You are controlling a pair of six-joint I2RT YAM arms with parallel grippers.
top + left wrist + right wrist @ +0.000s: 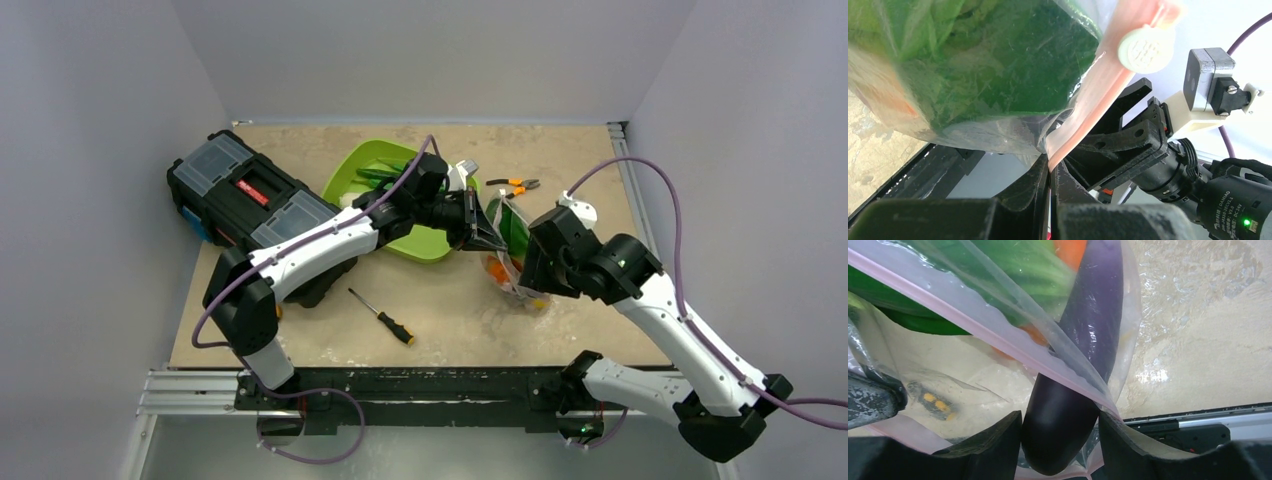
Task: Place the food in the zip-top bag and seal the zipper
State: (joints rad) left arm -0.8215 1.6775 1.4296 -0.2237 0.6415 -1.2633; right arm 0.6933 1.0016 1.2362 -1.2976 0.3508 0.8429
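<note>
- Two pincers, one bag [508, 240] (held up off the table [450, 310] between them), one eggplant [1093, 320].
- Left pincer [1050, 170] is pinched tight on the bag's pink zipper [1088, 100].
- Right pincer [1060, 440] grips the eggplant's blunt end. The rest of the eggplant reaches into the bag mouth, beside green and orange food.
- One tray [350, 175], one toolbox [250, 195], one screwdriver [385, 318], one pair of pliers [513, 185].

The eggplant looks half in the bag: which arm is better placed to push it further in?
Right, probably. The right gripper holds the eggplant between its fingers at the mouth of the bag; the left gripper is shut on the pink zipper strip, holding the bag.
</note>
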